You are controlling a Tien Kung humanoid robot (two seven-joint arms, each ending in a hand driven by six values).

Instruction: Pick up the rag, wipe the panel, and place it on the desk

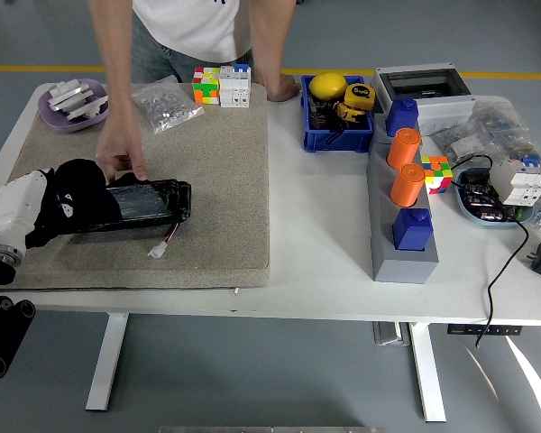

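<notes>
A glossy black panel (150, 202) lies on the beige mat (218, 171) at the left of the table, with a small white connector (160, 249) on a wire at its front edge. My left hand (72, 200) rests at the panel's left end, shut on a dark rag (83, 213) that bunches around it and hides the fingers. Its white forearm (14, 211) runs off to the left edge. A person's hand (123, 153) touches the panel's far edge from the far side. My right arm is out of sight.
At the mat's far edge are a purple dish (70, 103) of metal parts, a bag of screws (165, 102) and cube puzzles (221, 85). To the right stand a blue bin (336, 113), a grey board with orange and blue pegs (404, 209), and cables.
</notes>
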